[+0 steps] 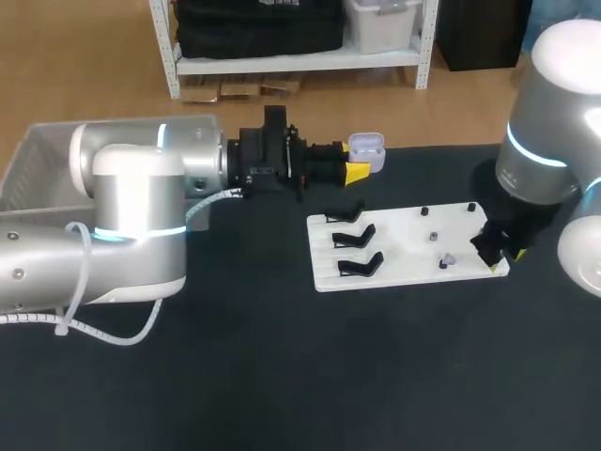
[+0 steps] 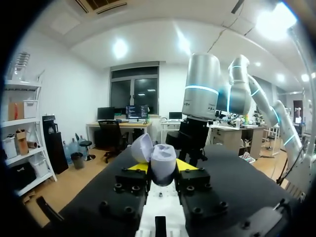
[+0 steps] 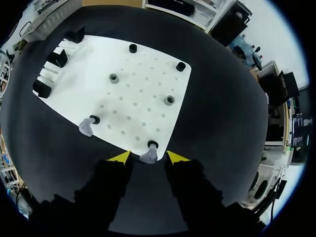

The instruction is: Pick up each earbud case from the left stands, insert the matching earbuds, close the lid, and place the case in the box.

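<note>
Black cloth covered the table (image 1: 282,376), and above it the left pincer (image 2: 162,169) was clamped on a pale lilac earbud case (image 2: 163,157), with one yellow tip pressed to each side. The case sat upright between the tips with its lid (image 2: 142,147) swung open, held up off the cloth. Seen from above, the case (image 1: 366,148) stuck out just past that pincer's tips. A white board (image 1: 404,246) lay on the cloth near it, off to one side. Well behind the pincer, back past the arm's elbow, stood the clear box (image 1: 33,164).

The right pincer (image 3: 148,158) hung low over the near corner of the board with its fingers parted. A small lilac earbud (image 3: 148,154) stood on a black peg right between the two yellow tips. A gap showed on either side of it, so the pincer gripped nothing. A second earbud (image 3: 87,125) stood ahead of that pincer and off to one side, on its own peg at the board's edge. Farther ahead were four more pegs, two black and two grey. At the board's far end, well away from the pincer, were three black stands (image 3: 59,58).
</note>
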`<state>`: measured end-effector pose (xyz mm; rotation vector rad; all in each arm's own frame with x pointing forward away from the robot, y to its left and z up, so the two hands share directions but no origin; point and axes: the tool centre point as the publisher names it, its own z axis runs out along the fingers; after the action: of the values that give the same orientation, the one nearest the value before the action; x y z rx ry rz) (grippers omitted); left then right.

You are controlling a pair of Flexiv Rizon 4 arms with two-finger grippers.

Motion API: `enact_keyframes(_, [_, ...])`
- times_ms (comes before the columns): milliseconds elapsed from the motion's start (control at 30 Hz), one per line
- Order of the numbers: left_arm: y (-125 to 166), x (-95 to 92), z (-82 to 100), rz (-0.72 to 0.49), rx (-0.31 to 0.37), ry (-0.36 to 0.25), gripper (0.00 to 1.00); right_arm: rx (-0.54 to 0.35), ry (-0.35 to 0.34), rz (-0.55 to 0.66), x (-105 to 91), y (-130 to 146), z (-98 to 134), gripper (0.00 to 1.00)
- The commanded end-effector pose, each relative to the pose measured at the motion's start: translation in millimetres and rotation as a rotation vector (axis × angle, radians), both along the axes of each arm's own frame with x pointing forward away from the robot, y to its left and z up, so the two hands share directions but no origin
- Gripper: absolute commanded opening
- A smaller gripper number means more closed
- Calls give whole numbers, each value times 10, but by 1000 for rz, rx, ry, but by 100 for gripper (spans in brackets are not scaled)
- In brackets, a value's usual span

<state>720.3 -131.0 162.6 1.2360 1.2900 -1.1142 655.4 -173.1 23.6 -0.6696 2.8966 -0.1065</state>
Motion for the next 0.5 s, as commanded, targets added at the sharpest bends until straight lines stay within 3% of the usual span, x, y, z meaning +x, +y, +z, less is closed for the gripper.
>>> enact_keyframes(33, [1, 6, -7, 0, -3, -2, 0, -5, -3, -7, 13, 8, -9, 36])
enact_keyframes(133, [1, 6, -7, 0, -3, -2, 0, -3, -6, -11, 28, 7, -4, 33])
enact_keyframes(200, [1, 6, -7, 0, -3, -2, 0, -7, -7, -16, 37, 7, -7, 5])
enact_keyframes(233, [1, 6, -7, 0, -3, -2, 0, -7, -7, -18, 39, 8, -7, 0])
enact_keyframes(500, [1, 6, -7, 0, -3, -2, 0, -18, -3, -35, 22, 30, 80, 0])
